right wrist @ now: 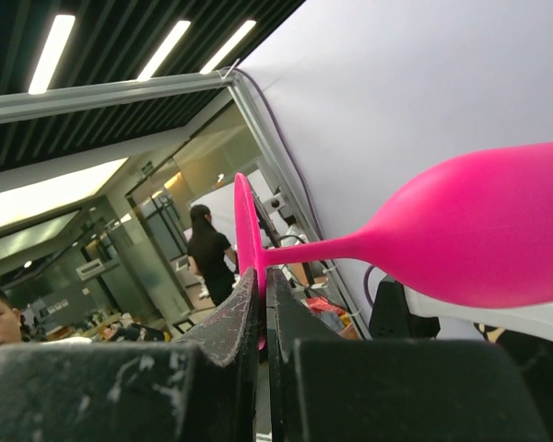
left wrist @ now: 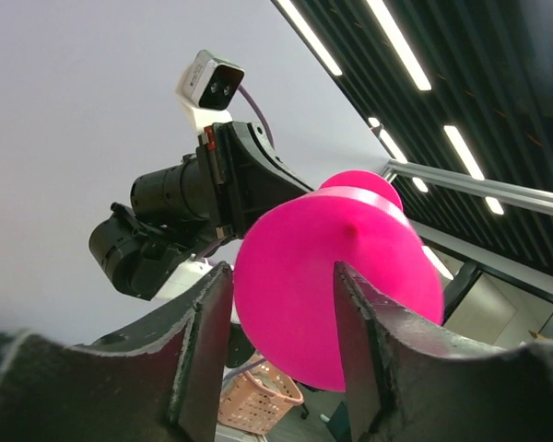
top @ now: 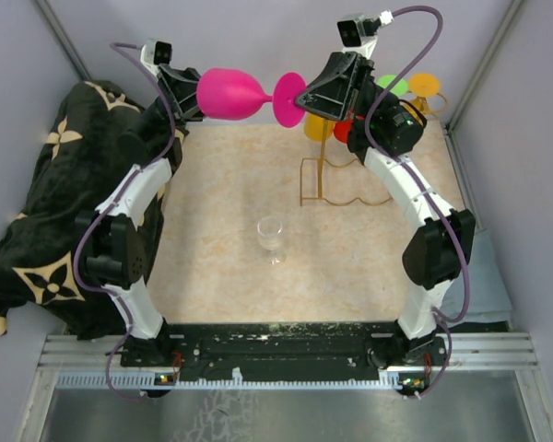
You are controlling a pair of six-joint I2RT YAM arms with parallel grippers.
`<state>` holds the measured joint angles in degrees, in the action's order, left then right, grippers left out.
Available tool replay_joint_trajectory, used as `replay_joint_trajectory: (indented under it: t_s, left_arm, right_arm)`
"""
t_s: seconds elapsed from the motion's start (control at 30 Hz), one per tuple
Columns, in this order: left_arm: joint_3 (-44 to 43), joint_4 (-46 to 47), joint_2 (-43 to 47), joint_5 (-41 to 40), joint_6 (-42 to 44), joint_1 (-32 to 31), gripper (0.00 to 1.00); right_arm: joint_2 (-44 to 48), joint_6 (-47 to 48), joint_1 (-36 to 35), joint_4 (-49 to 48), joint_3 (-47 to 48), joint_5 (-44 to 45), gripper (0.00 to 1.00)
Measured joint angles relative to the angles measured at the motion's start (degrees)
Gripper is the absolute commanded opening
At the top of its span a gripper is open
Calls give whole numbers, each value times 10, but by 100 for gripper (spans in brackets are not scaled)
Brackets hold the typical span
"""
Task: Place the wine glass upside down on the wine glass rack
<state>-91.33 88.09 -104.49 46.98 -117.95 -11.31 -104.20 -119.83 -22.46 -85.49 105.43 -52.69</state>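
The pink wine glass (top: 235,94) hangs level, high above the table, between both grippers. My left gripper (top: 195,92) is opening at the rim end of its bowl. In the left wrist view my left gripper (left wrist: 284,276) has one finger at the left edge of the pink bowl (left wrist: 350,249) and the other across its mouth. My right gripper (top: 300,99) is shut on the glass's flat foot. In the right wrist view my right gripper (right wrist: 262,276) pinches the foot edge, and the stem and bowl (right wrist: 479,239) reach right. The gold wire wine glass rack (top: 318,180) stands below the right gripper.
A clear wine glass (top: 272,235) stands upright mid-table. Orange (top: 317,126), red (top: 343,131), green (top: 393,85) and yellow (top: 425,85) glasses sit around the rack's top, partly hidden by the right arm. A black patterned cloth (top: 46,212) lies at the left.
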Motion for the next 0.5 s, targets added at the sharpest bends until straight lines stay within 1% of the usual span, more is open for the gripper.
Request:
replay_joint_trajectory:
  t_s: [0.27,0.5]
  left_arm:
    - [32,0,15,-1,0,26,58]
    - [73,0,15,3,0,50,58]
  right_arm:
    - [0,0,2,0,0,0,0]
    - [12,0,28,7,-1,-2,0]
